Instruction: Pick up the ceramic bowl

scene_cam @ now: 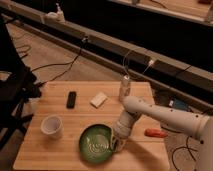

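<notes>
One hand at the green ceramic bowl's right rim.

You are looking down at a wooden table where the white robot arm is reaching in from the right. Its gripper is sitting at the right rim of the green ceramic bowl. A white cup is standing left of the bowl.
</notes>
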Controlling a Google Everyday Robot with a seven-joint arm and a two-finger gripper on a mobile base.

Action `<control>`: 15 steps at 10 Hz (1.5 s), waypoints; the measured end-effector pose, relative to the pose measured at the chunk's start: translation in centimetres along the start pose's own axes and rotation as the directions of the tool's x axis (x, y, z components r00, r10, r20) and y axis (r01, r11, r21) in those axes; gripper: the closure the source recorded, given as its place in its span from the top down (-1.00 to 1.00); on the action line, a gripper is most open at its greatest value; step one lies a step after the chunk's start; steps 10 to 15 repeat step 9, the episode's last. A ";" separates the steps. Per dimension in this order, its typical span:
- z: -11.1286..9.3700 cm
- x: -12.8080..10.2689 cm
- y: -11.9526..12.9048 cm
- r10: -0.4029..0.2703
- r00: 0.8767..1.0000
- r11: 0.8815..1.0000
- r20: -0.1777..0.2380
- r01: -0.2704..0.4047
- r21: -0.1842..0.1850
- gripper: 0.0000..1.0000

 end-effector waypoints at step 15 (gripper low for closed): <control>-10.4 -2.3 -3.2 -0.083 0.982 0.982 -0.170 0.110 0.154 -1.00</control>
